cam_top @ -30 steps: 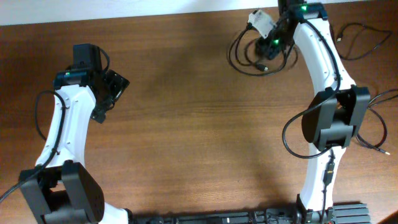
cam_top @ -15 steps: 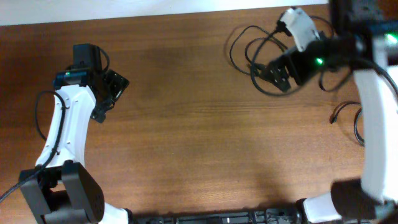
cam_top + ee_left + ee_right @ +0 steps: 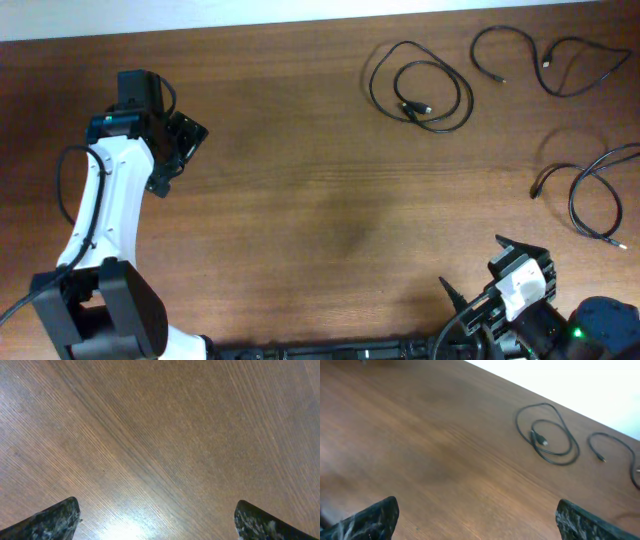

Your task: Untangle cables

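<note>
From overhead, the right arm that stood over the far right corner of the bench [image 3: 320, 200] half a second ago has pulled back to the near edge. Its right hand [image 3: 487, 270] is now spread wide and empty, well apart from all three cables. The left arm has not moved, and the left hand [image 3: 178, 158] is likewise released, with nothing between its fingers. The cables lie free and separate near the far right: a coiled cable [image 3: 412, 106] wound in overlapping loops, a second cable [image 3: 540, 70] to its right near the far edge in an open wavy curve, and a third cable [image 3: 573, 200] nearer, against the right edge, with one loose loop. All three are thin, black and end in small plugs, and none touches another. The left wrist view shows only bare wood grain of the bench [image 3: 160, 435] with a bright glare near the bottom. The left hand [image 3: 157, 525] has its two fingertips at the lower corners, parted. The right wrist view, slightly blurred, looks across the bench [image 3: 420, 435] from well above it. The right hand [image 3: 479, 520] is open at the lower corners. Far ahead are the coiled cable [image 3: 540, 440] and part of the second cable [image 3: 607, 435]; the third cable is not seen there.
</note>
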You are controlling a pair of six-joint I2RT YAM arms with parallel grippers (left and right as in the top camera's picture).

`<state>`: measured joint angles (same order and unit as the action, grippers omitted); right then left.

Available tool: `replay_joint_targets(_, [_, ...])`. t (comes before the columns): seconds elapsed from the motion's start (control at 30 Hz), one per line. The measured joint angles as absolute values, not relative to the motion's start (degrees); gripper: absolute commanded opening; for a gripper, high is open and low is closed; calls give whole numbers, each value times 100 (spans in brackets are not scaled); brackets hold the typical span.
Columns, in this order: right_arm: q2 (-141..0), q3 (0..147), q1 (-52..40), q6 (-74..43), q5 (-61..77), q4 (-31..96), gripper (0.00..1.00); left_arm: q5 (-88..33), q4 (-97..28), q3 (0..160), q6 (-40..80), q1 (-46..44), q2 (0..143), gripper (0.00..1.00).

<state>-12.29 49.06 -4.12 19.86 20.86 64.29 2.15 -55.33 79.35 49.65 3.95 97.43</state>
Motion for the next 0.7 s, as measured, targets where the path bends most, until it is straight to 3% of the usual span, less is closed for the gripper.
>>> replay_joint_targets(0.2, [-1168,4110,-412,1127,884,4945,98,213,-5527,7935,4965,395,9743,99])
replay_joint_targets(0.33, [-797,2259,-163,897,585,2484,98,215,-5537,7935,4965,395,9743,99])
replay_joint_targets(0.5, [-84,1321,508,764,753,1651,98,215,-5533,7935,4965,395,9743,99])
replay_joint_targets(0.7, [-73,224,593,729,799,436,99,215,-5533,7935,4965,395,9743,99])
